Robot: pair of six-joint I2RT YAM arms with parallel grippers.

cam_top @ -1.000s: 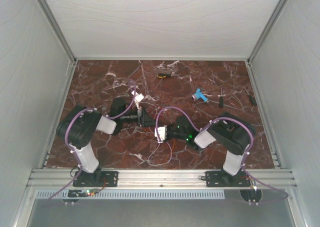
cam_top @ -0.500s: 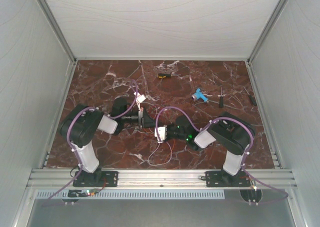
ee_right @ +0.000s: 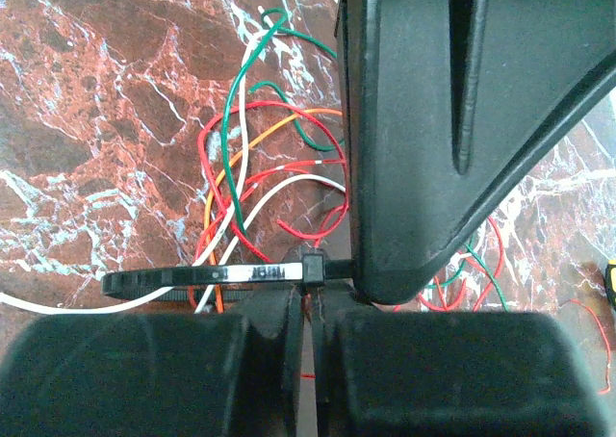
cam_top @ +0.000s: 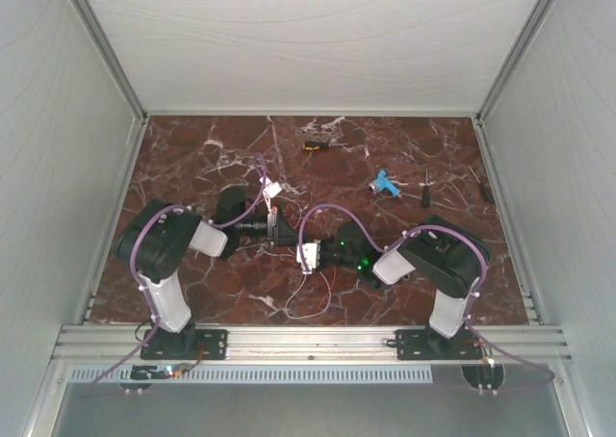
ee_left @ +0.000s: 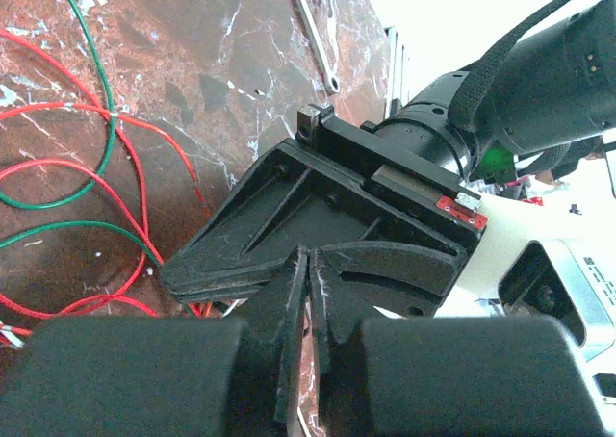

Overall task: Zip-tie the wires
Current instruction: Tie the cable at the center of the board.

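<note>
Your two arms meet at the middle of the red marble table [cam_top: 192,167]. The left arm [cam_top: 159,249] reaches in from its own side and the right arm [cam_top: 443,259] from the other, both low over the surface.

Your left gripper [ee_left: 308,264] has its jaws drawn to a thin slit. You cannot tell from either wrist view whether anything is pinched there. In the right wrist view one broad black finger of it stands just beside the zip tie's head.

Your right gripper [ee_right: 308,307] has its jaws pressed together, with the head end of the zip tie [ee_right: 207,277] caught at their tips.

The wires [ee_right: 241,182], white, red, orange and green, lie in loose loops on the marble directly beneath the two grippers. A few strands trail toward the near edge. The black strip runs flat from the right gripper's tips out toward the left of the right wrist view, crossing the white and orange strands. You cannot tell whether it passes around them.

Toward the far side of the table lie a blue tool [cam_top: 385,182], a yellow-handled screwdriver [cam_top: 315,145] and a dark screwdriver [cam_top: 424,189], all well apart from the wires.
</note>
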